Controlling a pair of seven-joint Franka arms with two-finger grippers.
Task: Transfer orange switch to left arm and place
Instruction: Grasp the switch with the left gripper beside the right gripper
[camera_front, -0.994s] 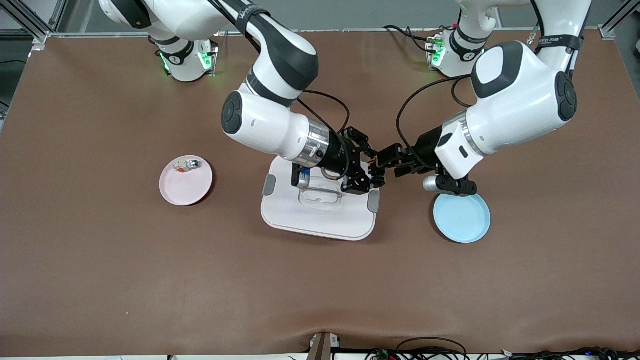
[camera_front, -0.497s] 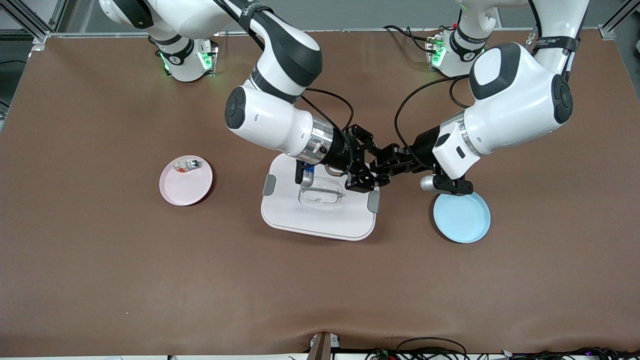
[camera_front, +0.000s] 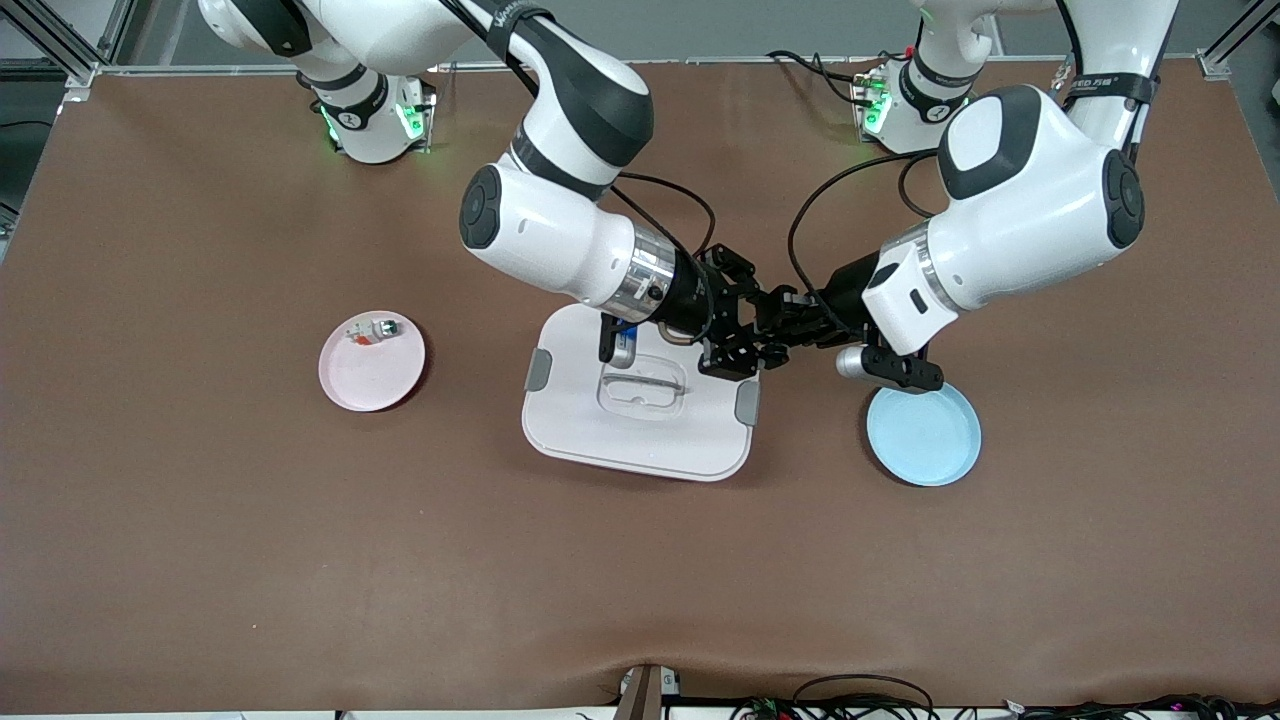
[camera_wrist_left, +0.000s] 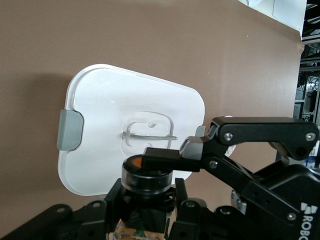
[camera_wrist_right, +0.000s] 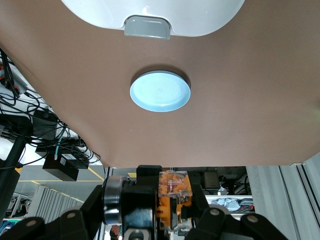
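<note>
both end effectors, left (camera_front: 778, 322) and right (camera_front: 748, 330), are clamped on the orange switch (camera_wrist_right: 173, 195) above the box's (camera_front: 640, 425) edge (plates flank it) on the brown table (camera_front: 640, 580).

Over the box (camera_front: 640, 420), both grippers' jaws hide the orange switch (camera_wrist_right: 174, 192) from the front camera; the wrist views crop it.

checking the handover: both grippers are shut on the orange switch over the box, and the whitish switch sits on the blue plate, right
Not quite. The whitish switch lies on the pink plate; the blue plate holds nothing, as the front view shows. The rest stands: the left gripper and right gripper are both shut on the orange switch over the box.
</note>
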